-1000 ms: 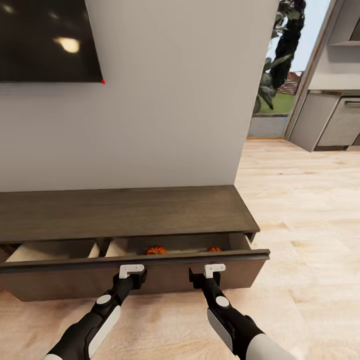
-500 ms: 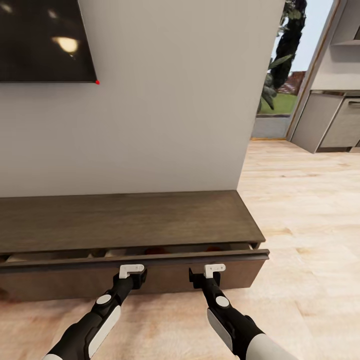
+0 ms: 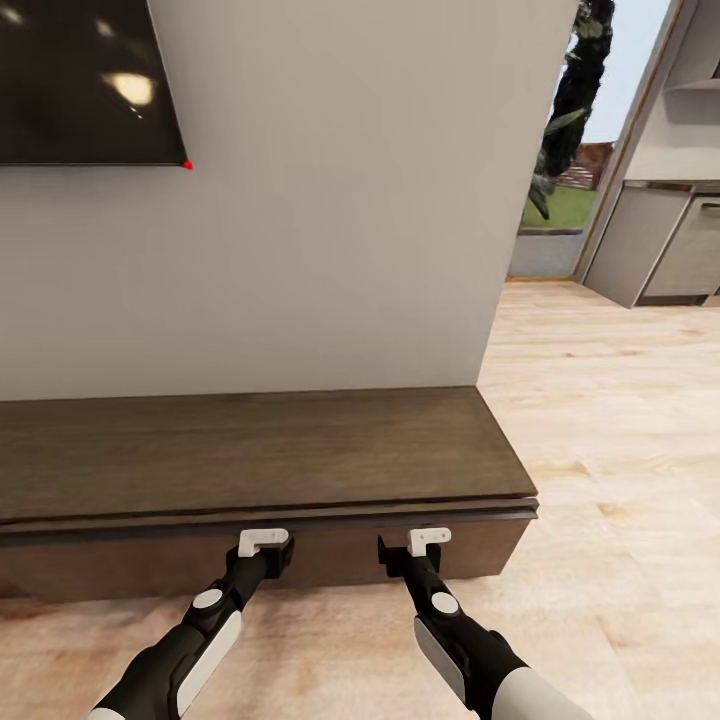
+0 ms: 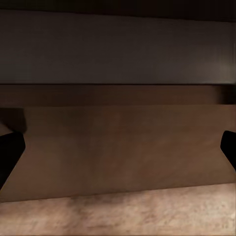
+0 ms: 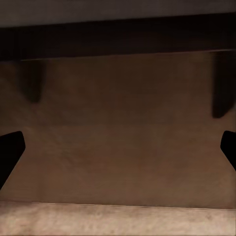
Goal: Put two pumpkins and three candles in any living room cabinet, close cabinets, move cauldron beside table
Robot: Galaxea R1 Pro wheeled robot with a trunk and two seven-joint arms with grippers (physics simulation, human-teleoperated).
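The long dark-brown cabinet point(image 3: 250, 445) stands against the white wall. Its drawer front point(image 3: 330, 555) sits almost flush under the top, with a thin dark seam left. My left gripper point(image 3: 265, 545) and right gripper point(image 3: 428, 543) both rest against that front, side by side. In the wrist views the brown front point(image 4: 118, 142) point(image 5: 118, 137) is very close, and each gripper's point(image 4: 118, 152) point(image 5: 118, 150) dark fingertips point(image 4: 10, 152) point(image 5: 10, 150) stand wide apart, open, holding nothing. The pumpkins and candles are hidden; the cauldron and the table are out of view.
A black television point(image 3: 85, 80) hangs on the wall at upper left. Light wooden floor point(image 3: 620, 450) opens to the right past the cabinet's end. Grey kitchen cupboards point(image 3: 665, 245) and a window with a plant point(image 3: 565, 130) lie beyond.
The drawer has slid from well open to nearly shut with both grippers against its front. The two pumpkins seen inside it are now hidden. The view has moved closer to the wall.
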